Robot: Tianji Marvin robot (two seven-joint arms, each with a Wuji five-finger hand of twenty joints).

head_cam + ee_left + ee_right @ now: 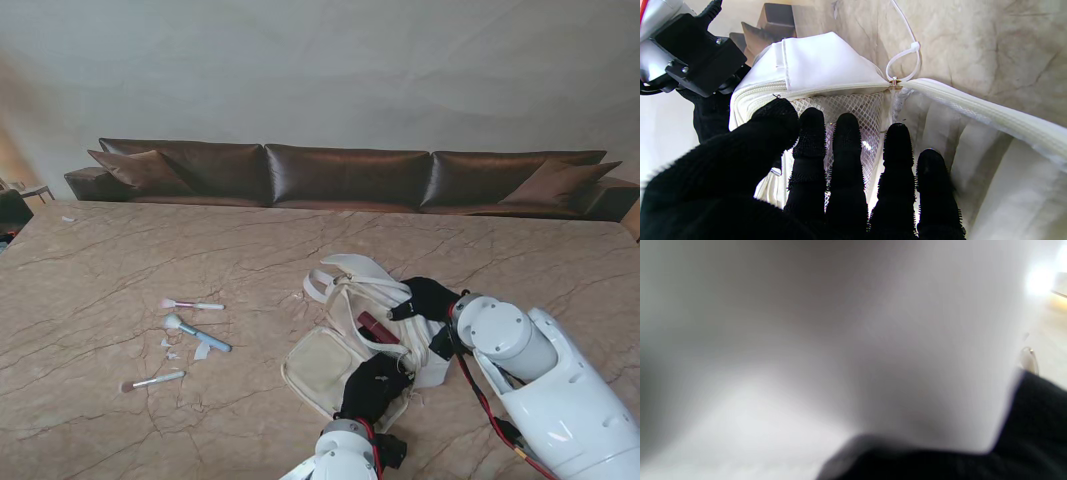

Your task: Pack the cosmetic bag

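Both hands [375, 385] press the white bag [330, 365] on marble table [100, 260].

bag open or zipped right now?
Open. The cosmetics bag lies unzipped on the table, a dark red item showing inside; the left wrist view shows the zipper parted and mesh pocket exposed.

Brown sofa [345, 178] w/ cushions behind marble table [100, 400], plain wall [320, 70].
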